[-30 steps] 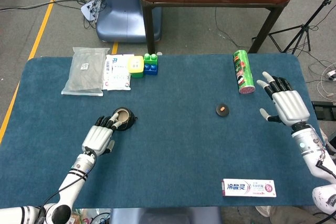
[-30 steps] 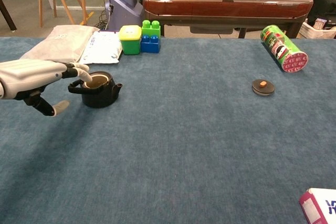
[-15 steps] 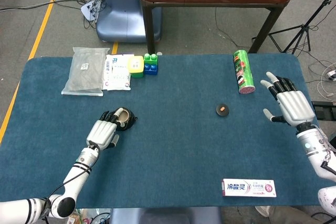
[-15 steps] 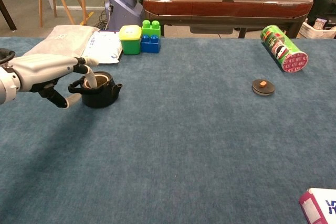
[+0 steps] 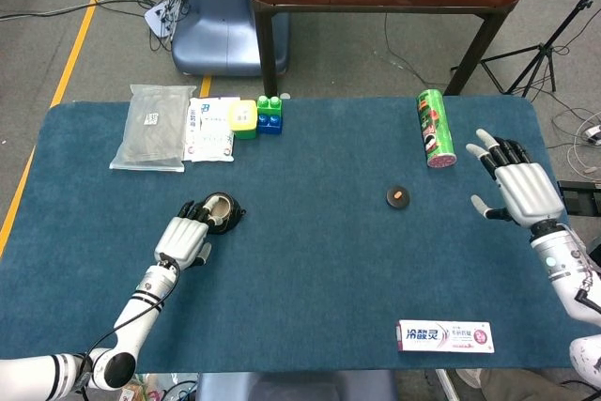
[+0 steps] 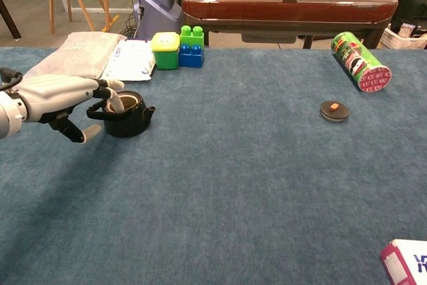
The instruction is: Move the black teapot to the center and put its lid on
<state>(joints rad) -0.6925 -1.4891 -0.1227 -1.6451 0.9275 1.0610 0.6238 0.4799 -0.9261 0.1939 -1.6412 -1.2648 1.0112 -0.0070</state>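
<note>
Blue felt tabletop [image 5: 310, 269]: our left hand [image 5: 185, 239] has dipped fingertips into the black teapot [image 6: 124, 114] mouth, grasp unconfirmed. Lid [image 5: 398, 197] waits at three o'clock; right hand [image 5: 518, 191] released.

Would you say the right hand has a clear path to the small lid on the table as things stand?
Probably yes. The right hand is open and empty, and only bare table lies between it and the lid; the green can lies off to the far side.

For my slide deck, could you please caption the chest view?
Left robot hand reaches into the open black teapot while its lid lies apart on the blue table.
</note>
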